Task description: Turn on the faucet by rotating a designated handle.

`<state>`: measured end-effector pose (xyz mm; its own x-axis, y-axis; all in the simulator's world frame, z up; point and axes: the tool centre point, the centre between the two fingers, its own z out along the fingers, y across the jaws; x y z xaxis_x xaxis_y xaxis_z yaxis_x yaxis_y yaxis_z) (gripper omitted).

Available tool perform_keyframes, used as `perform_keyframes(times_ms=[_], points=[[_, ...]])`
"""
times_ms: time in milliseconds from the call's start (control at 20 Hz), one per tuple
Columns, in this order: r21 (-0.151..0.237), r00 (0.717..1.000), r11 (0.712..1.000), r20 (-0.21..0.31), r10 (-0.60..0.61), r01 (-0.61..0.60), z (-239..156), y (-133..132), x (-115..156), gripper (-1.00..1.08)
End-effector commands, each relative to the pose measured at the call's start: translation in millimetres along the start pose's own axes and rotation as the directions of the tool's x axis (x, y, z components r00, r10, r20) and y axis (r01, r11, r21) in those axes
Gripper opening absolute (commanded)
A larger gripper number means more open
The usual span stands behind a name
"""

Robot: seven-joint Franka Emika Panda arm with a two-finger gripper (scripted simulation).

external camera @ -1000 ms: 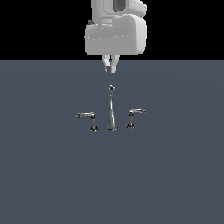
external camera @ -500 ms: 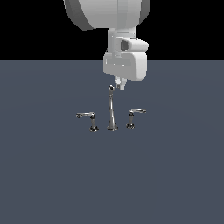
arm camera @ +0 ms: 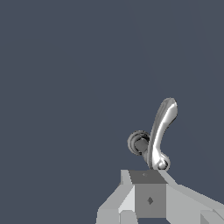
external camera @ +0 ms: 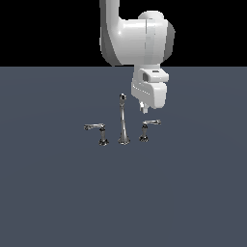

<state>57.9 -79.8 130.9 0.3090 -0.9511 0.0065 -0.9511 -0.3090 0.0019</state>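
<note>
- The gripper (external camera: 143,108) is hanging fingers-down from the white arm (external camera: 137,41), well above the surface in the exterior view. Only a short pale stub is showing beneath the hand body there, so I cannot tell whether the fingers are spread or pressed together.
- In the wrist view both blocky grey fingers are showing at the bottom edge of the picture with their tips right against the lever's rounded end. One finger is showing at the left and the other at the right, and contact cannot be confirmed.
- The designated handle (external camera: 148,126) is sitting at about 5 o'clock from the fingertips in the exterior view, close below them. Its short lever is slanting slightly upward toward 3 o'clock, on a small post with a dark base.
- In the wrist view the same designated handle (arm camera: 161,131) is appearing as a curved chrome lever, with its round dark post at about 8 o'clock from the lever's middle.
- The faucet (external camera: 123,120) is standing upright on the grey table (external camera: 58,193). Its tall tapered spout with a dark tip is rising at about 9 o'clock from the gripper, near it but apart.
- The other handle (external camera: 97,131), with a longer level lever, is standing beyond the spout at 9 o'clock, well apart from the gripper.
</note>
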Motion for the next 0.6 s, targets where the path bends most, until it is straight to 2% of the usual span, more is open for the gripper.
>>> perform_keyframes(times_ms=[0, 550], points=[[0.001, 0.999, 0.999, 0.0, 0.052, -0.052, 13, -4, 13, -1.0], [0.001, 0.985, 0.985, 0.006, 0.172, -0.172, 45, -11, 45, -1.0]])
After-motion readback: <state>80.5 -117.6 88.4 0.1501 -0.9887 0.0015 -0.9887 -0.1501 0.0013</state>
